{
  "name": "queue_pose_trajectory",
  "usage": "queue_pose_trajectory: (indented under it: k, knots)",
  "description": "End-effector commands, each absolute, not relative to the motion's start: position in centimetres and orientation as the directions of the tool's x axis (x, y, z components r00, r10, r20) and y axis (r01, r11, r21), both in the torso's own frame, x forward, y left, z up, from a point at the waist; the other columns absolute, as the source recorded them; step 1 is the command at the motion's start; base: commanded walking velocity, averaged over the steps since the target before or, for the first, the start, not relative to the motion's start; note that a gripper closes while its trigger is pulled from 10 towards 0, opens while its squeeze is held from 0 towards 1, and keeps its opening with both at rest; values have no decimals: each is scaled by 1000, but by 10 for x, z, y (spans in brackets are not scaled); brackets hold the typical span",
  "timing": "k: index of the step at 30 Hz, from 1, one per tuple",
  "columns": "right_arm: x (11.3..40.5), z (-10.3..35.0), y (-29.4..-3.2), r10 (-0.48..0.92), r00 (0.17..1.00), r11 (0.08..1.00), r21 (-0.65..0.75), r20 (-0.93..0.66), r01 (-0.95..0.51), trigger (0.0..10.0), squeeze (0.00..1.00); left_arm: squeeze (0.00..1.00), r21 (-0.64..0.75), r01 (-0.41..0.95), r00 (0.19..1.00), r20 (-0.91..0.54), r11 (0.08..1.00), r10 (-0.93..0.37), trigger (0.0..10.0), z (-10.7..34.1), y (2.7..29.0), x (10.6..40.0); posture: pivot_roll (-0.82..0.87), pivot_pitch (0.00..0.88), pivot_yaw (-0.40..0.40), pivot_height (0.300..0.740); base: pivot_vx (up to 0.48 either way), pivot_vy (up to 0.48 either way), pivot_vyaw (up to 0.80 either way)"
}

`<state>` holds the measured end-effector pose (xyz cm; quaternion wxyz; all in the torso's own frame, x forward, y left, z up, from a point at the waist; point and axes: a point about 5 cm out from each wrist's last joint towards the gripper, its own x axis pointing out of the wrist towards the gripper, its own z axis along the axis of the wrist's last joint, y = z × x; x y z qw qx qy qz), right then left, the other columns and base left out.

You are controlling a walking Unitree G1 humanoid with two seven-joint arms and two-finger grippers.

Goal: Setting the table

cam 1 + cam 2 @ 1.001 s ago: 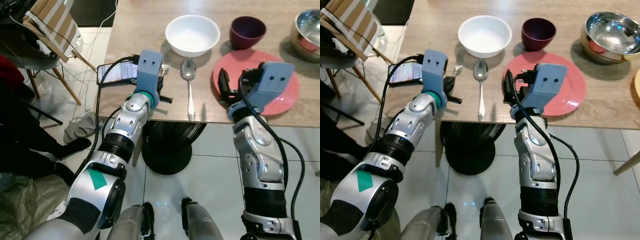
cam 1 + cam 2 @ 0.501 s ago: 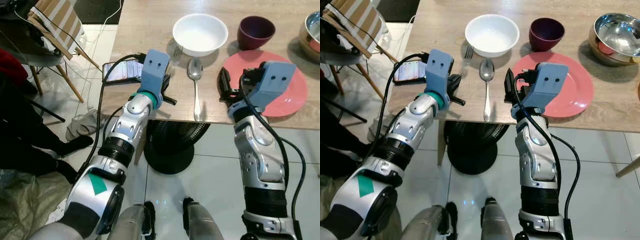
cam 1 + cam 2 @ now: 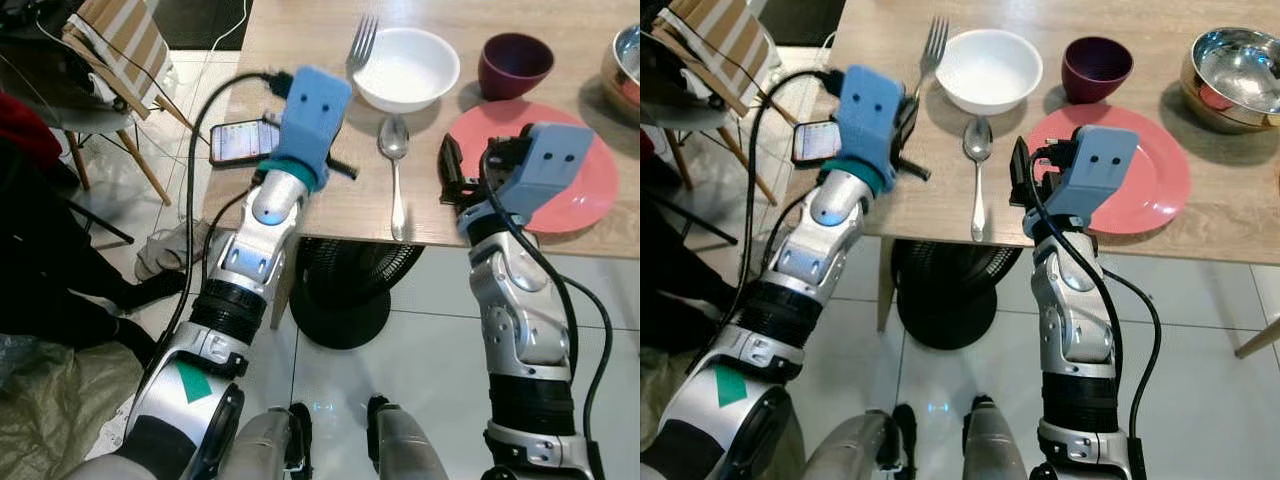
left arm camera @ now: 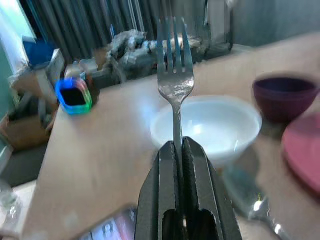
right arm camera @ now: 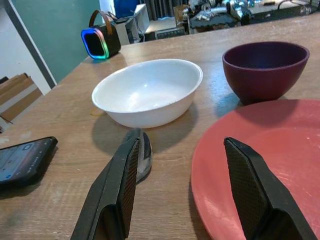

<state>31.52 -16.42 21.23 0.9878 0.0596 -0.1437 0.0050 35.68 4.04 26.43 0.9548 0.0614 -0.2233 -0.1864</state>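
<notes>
Left end effector clamped on silver metal fork, lifted beside white ceramic bowl; I judge placing comes next, lowering it flat onto wooden tabletop; right end effector idle, open.

On the counter, the white bowl sits upper centre, the spoon just below it. The plate lies right, the dark bowl above it, the phone left. The fork seems raised beside the white bowl.

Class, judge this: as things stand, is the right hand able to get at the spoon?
Probably yes: the right hand hangs open beside the spoon, with bare table between them.
</notes>
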Motion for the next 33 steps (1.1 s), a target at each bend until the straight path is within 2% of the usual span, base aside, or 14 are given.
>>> queue_pose_trajectory:
  k: [1,5,7,8,11,15,20,23,33]
  knots:
    - [311,210,-165,-6,957,994,102,289,-25,10000,0,0,191,341,830,399,921,-390,10000,264,44,355,-38,116,149,740,0,0,0]
    - [308,214,-164,0,950,997,74,313,-25,10000,0,0,173,362,820,408,916,-402,10000,275,56,353,-29,89,143,740,0,0,0]
    - [300,218,-166,5,939,998,52,344,-25,10000,0,0,180,372,823,391,911,-413,10000,279,85,351,-18,52,132,740,0,0,0]
    - [300,218,-166,5,939,998,52,344,-25,10000,0,0,180,372,823,391,911,-413,10000,279,85,351,-18,52,132,740,0,0,0]
    - [289,219,-168,21,931,998,54,364,-44,10000,0,0,193,366,825,385,910,-414,10000,281,114,346,-7,3,118,740,0,0,0]
    - [283,220,-170,33,925,997,49,378,-55,10000,0,0,181,364,830,382,914,-406,10000,282,126,342,-6,0,114,740,0,0,0]
    - [281,224,-180,5,919,999,31,394,-19,10000,0,0,159,378,841,353,912,-410,10000,275,124,338,-9,0,115,740,0,0,0]
    - [280,223,-193,-61,912,996,-29,405,79,10000,0,0,143,443,824,324,885,-465,10000,267,111,338,-32,0,128,740,0,0,0]
    - [279,204,-190,-70,938,997,-13,341,79,10000,0,0,107,433,849,287,895,-444,10000,255,102,344,-79,0,129,740,0,0,0]
